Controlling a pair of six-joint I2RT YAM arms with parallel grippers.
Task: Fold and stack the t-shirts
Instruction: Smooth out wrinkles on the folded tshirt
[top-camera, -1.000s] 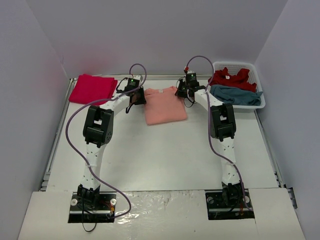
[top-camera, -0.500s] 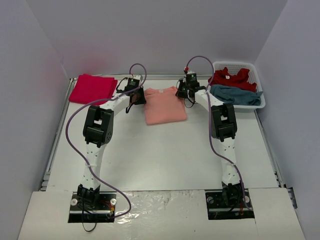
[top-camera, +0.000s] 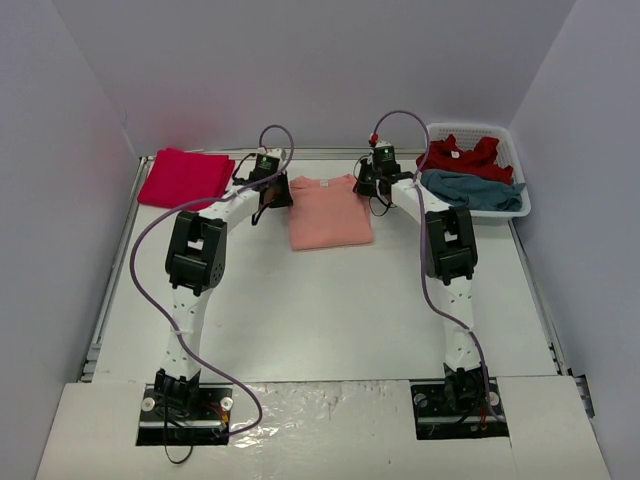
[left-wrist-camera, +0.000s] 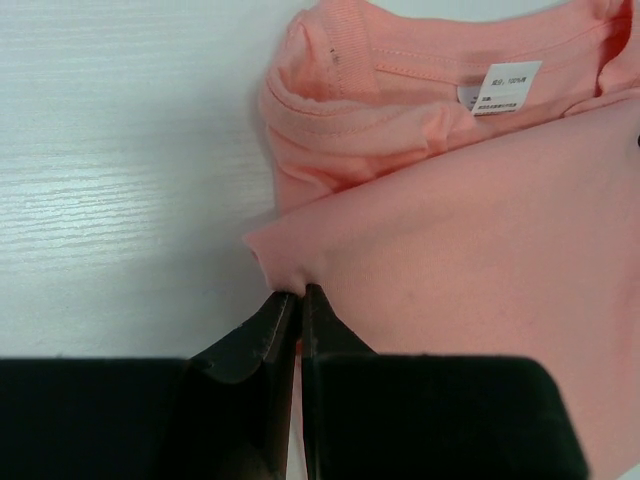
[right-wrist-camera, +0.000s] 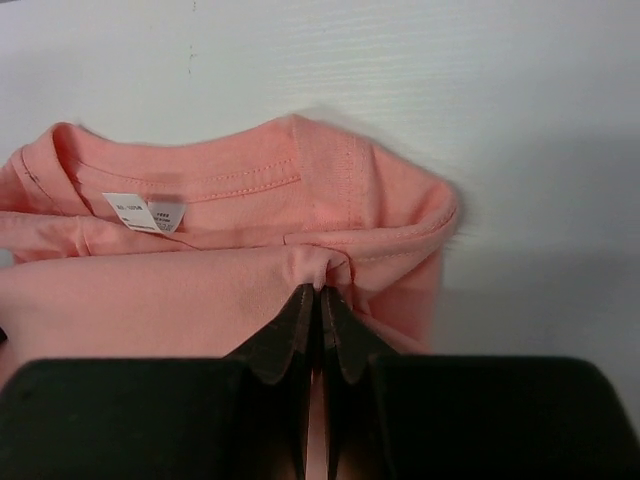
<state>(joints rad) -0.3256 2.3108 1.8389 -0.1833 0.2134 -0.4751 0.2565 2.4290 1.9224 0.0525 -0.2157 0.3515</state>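
A salmon-orange t-shirt (top-camera: 330, 210) lies folded at the back middle of the table, collar and white label (left-wrist-camera: 508, 88) toward the far wall. My left gripper (top-camera: 272, 197) is at its left edge, shut on a pinch of the top layer's corner (left-wrist-camera: 285, 262). My right gripper (top-camera: 368, 184) is at the far right corner, shut on a bunched fold (right-wrist-camera: 318, 268) beside the collar. A crimson red t-shirt (top-camera: 185, 177) lies folded at the back left. In the basket, another red t-shirt (top-camera: 460, 156) and a teal-blue t-shirt (top-camera: 470, 190) are crumpled.
The white slotted basket (top-camera: 513, 150) stands at the back right against the wall. Grey walls close in the table on three sides. Purple cables loop over both arms. Bare white tabletop (top-camera: 320, 310) stretches between the shirt and the arm bases.
The left jaws closed the last bit onto the shirt's edge. The right gripper barely moved, and the shirt lies much as before.
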